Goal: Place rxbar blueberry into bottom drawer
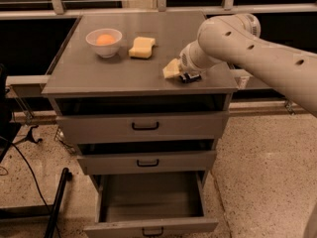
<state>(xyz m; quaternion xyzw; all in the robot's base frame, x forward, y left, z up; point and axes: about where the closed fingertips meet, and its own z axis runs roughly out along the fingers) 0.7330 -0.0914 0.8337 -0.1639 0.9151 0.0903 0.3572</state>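
Three drawers (147,161), one sponge (142,47), one bowl (104,42), one snack bar at the gripper.

The thick cream-white jointed robot arm (257,53) extends in from the right, sloping down toward the left. Its wrist bends low, with the gripper (187,75) down at the right front of the grey cabinet top (99,73).
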